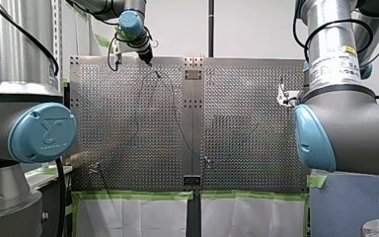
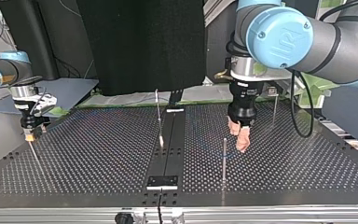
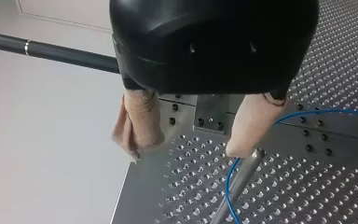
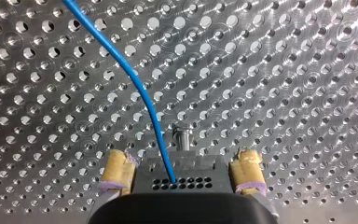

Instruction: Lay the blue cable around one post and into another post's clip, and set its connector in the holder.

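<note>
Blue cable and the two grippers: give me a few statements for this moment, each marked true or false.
1. In the right wrist view, the blue cable runs in between the fingers of my right gripper. True.
2. My right gripper is clamped shut on the cable. False: its fingers stand wide apart, with both yellow pads clear of the cable.
3. My left gripper has beige pads. True.
4. My left gripper holds the blue cable. False: its fingers are open with nothing between them; the cable curves past the outside of one finger, close by a post.
</note>
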